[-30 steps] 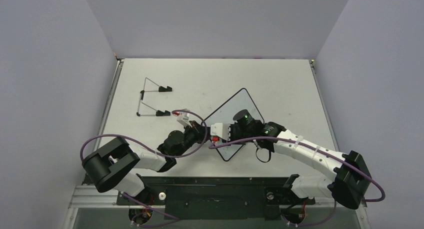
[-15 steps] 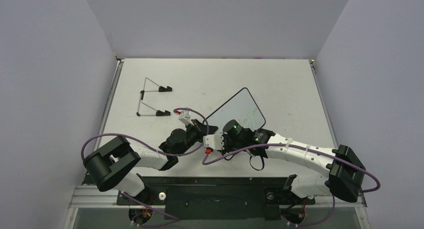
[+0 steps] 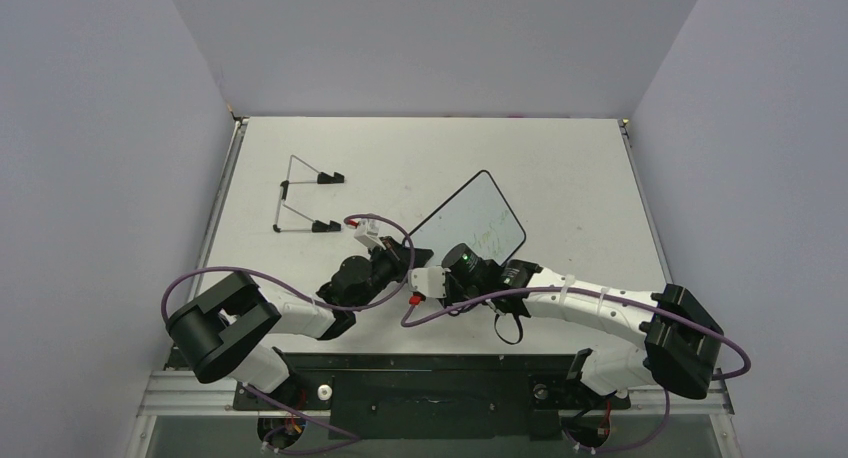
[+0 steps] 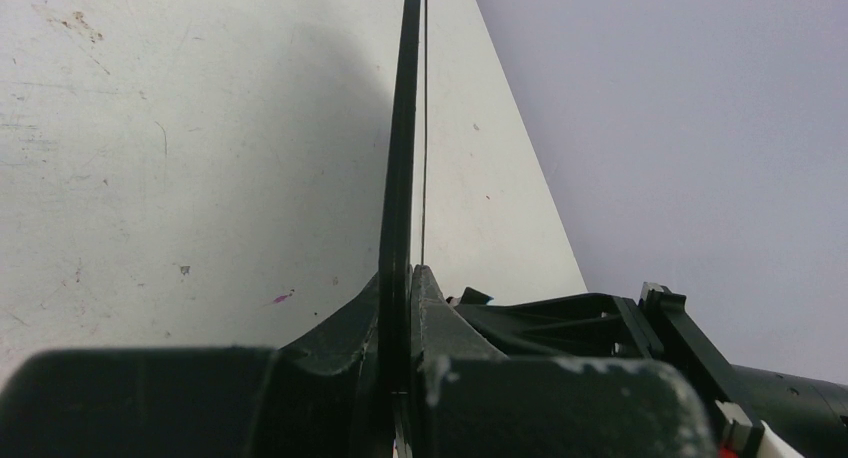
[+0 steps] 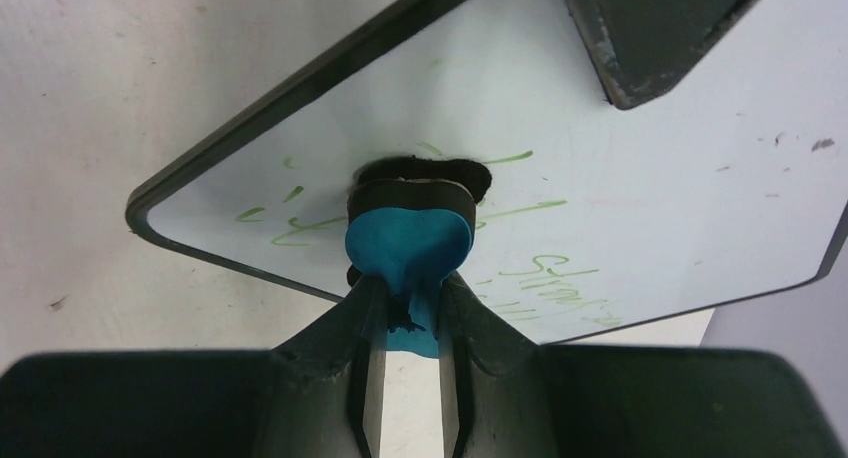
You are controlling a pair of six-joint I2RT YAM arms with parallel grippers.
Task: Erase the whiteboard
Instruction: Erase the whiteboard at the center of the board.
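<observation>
The whiteboard (image 3: 482, 214) is held tilted up off the table, its glossy face bearing faint green handwriting (image 5: 560, 276). My left gripper (image 4: 405, 278) is shut on the board's lower edge, which the left wrist view shows edge-on (image 4: 402, 158) between the jaws. My right gripper (image 5: 410, 300) is shut on a small blue-and-black eraser (image 5: 410, 233), whose black pad presses on the whiteboard (image 5: 660, 198) near its lower left corner. From above, the right gripper (image 3: 426, 276) sits close beside the left gripper (image 3: 400, 254).
A thin wire stand (image 3: 300, 200) with black feet lies on the white table (image 3: 580, 168) at the back left. Grey walls close in the table on three sides. Purple cables loop from both arms near the front edge.
The right arm has brought the eraser slightly lower. The board now shows a little more of its face from above.
</observation>
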